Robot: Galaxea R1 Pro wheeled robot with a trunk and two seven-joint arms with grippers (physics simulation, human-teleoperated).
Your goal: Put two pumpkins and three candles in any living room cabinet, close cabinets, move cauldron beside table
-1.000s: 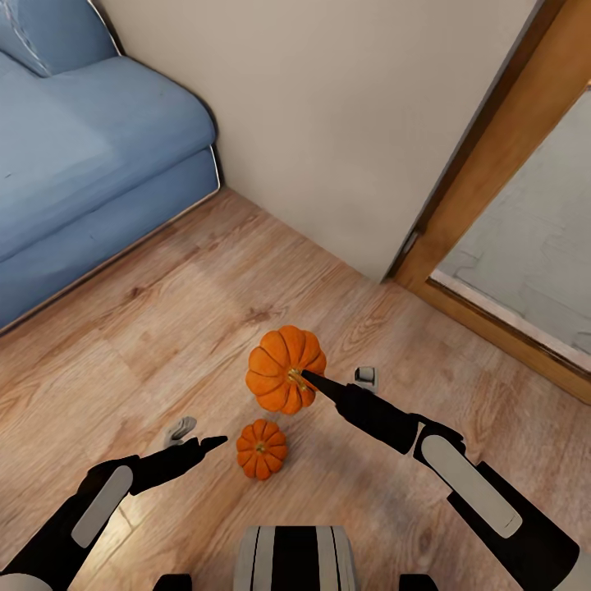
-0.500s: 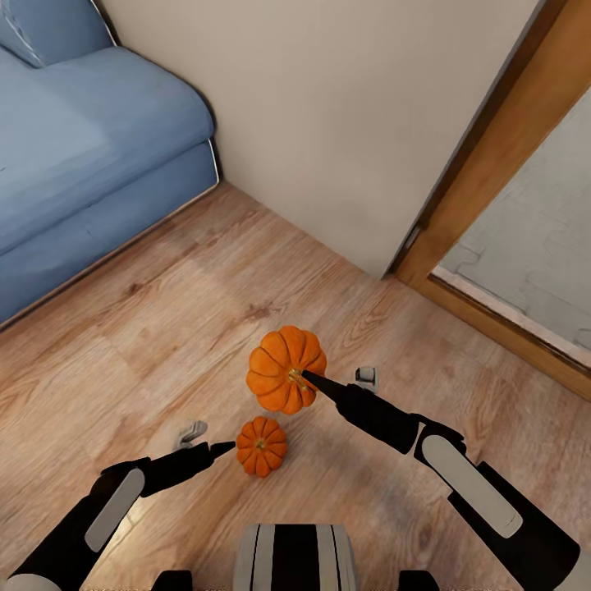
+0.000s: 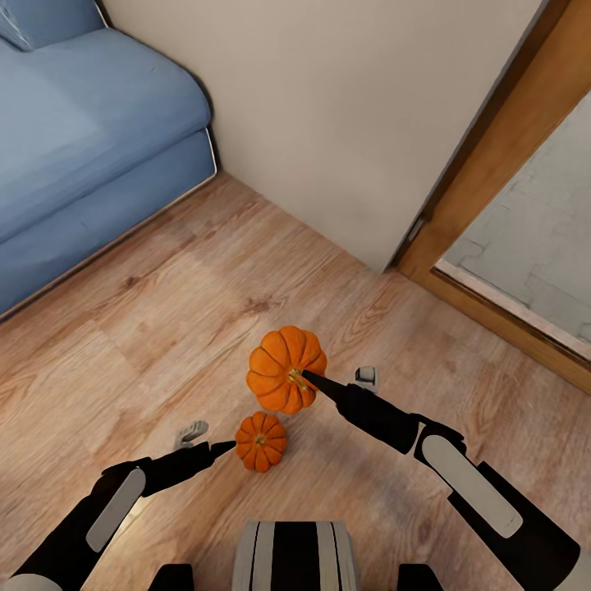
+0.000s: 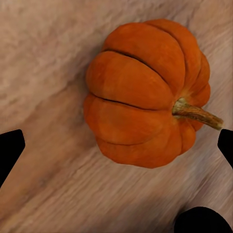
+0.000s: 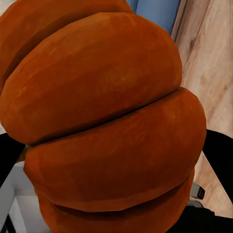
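Note:
One orange pumpkin (image 3: pixel 279 368) hangs above the wooden floor with my right gripper (image 3: pixel 308 379) shut on it; its ribbed side (image 5: pixel 107 121) looms close in the right wrist view. The other pumpkin (image 3: pixel 261 442) lies on the floor, smaller in the head view. My left gripper (image 3: pixel 209 440) is open just to its left, its dark fingertip nearly touching it. In the left wrist view this pumpkin (image 4: pixel 145 92) sits upright, stem on top, with the fingertips (image 4: pixel 9 150) spread wide on either side of it. The candles, cabinet, cauldron and table are out of view.
A blue sofa (image 3: pixel 82 139) stands at the far left against a beige wall (image 3: pixel 328 123). A wooden door frame (image 3: pixel 492 180) at the right opens onto a grey tiled floor (image 3: pixel 533 271). My base (image 3: pixel 295 558) shows at the bottom edge.
My left arm has reached in to the right, bringing its fingertip up to the floor pumpkin. The camera has shifted a little. The right gripper keeps its pumpkin in the same place.

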